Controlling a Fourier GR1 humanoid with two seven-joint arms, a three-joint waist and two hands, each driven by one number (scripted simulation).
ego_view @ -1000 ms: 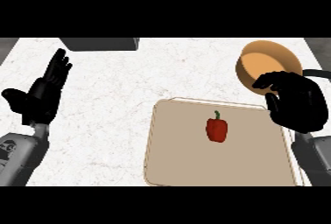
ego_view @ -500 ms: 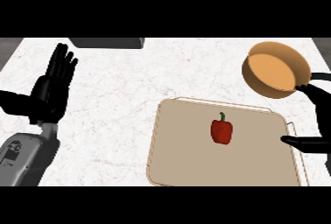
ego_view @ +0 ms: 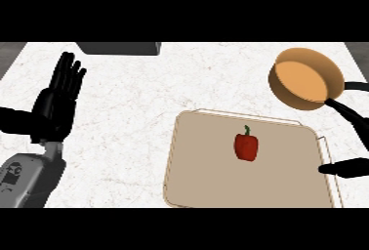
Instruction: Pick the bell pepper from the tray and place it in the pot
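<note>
Head view: one pepper, one pot

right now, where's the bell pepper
In the head view the bell pepper lies on the tray, right of centre; the pot sits beyond it to the upper right, and the right robot hand shows at the tray's right edge.

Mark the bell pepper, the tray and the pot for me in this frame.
bell pepper [ego_view: 246,148]: head view, on the middle of its red body.
tray [ego_view: 209,171]: head view, on its bare surface left of the pepper.
pot [ego_view: 305,78]: head view, on its bare orange inside.
</note>
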